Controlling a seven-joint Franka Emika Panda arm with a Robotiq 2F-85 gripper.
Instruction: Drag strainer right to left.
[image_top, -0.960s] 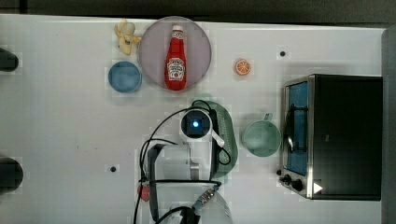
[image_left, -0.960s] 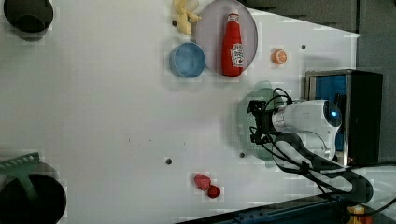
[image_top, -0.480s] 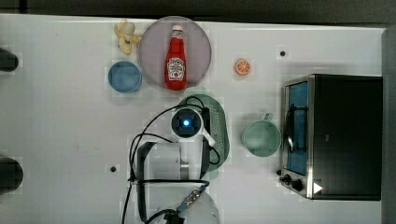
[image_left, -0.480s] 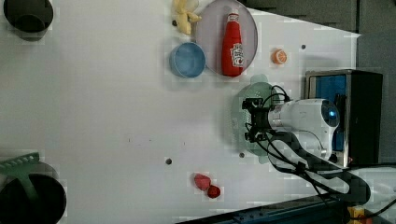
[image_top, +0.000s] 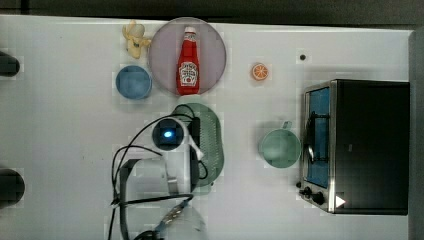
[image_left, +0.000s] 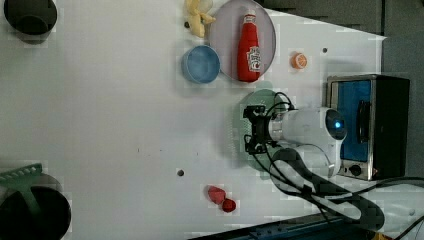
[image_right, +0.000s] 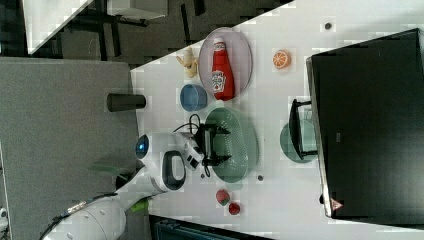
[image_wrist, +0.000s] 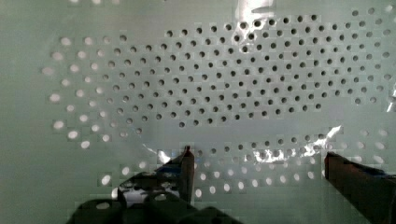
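The strainer (image_top: 210, 145) is seen on the white table (image_top: 60, 125), in the top view just below the grey plate (image_top: 165, 50) and touching or nearly touching its lower rim, which one cannot be told. Landmark used: the strainer. In the top view its left half is covered by the arm's wrist and black cables, so only the right half with the rows of holes is visible. The gripper (image_wrist: 257, 161) is placed down inside the strainer bowl; its fingers (image_wrist: 187, 163) are spread wide apart with nothing between them, the perforated floor being seen across the gap in the wrist view. Whether the fingertips touch the strainer's inner surface cannot be told. In the left view the gripper (image_left: 254, 129) is seen over the strainer (image_left: 240, 125), pointing toward the left view's left. In the right view the gripper (image_right: 212, 145) sits over the left part of the strainer (image_right: 240, 145). The ketchup bottle (image_top: 188, 62) is laid flat on the plate, above the strainer in the top view. The blue bowl (image_top: 133, 82) is found up and to the top view's left of the strainer, with the banana (image_top: 134, 39) beyond it. The green mug (image_top: 280, 147) stands apart from the strainer on the top view's right, between it and the toaster oven (image_top: 357, 145). The orange slice (image_top: 259, 71) lies up and to the top view's right of the strainer. Two small red pieces (image_left: 220, 197) are seen below the strainer in the left view.
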